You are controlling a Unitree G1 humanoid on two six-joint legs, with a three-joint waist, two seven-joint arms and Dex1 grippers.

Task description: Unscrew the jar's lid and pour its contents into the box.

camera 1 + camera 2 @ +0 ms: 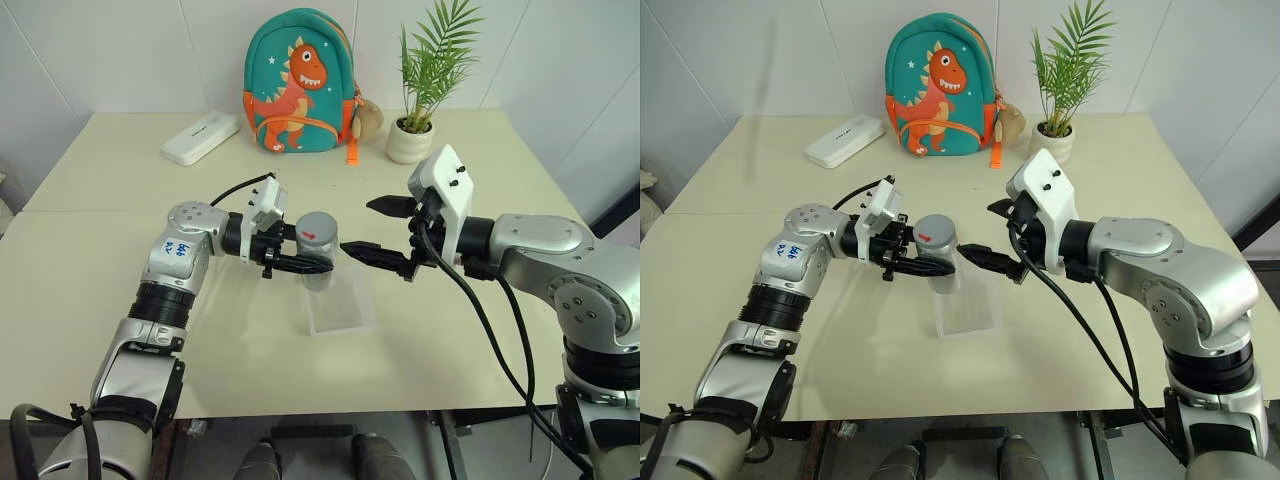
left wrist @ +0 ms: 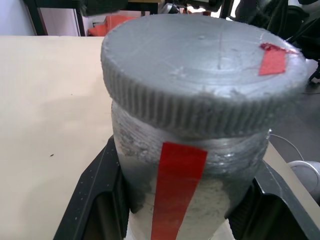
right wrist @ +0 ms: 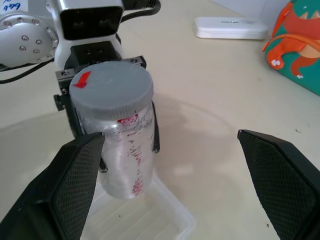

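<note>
A pale table (image 1: 120, 300) seen from above, w/ two robot arms reaching in toward the centre. The left end effector (image 1: 300, 262) is clenched around the jar (image 1: 318, 262), gripping its clear body just below the cap and holding it upright above the table. The jar has a red strip down its side. The lid (image 1: 317, 226), a grey ribbed screw cap w/ a small red mark on top, sits on the jar. The jar hangs over the left part of the box (image 1: 338, 308), a shallow clear tray resting on the table directly beneath it.

The right end effector (image 1: 375, 230) is released, its two black fingers spread wide, pointing toward the jar from the robot's right; near it but apart, not touching lid or jar (the right wrist view shows one finger either side of the jar, w/ clear gaps).

The contents can't be made out through the jar wall.

At the far edge of the table: a flat white case (image 1: 200, 137) to the left, a teal dinosaur backpack (image 1: 298, 82) in the middle, and a potted plant (image 1: 420, 100) in a white pot to the right.
</note>
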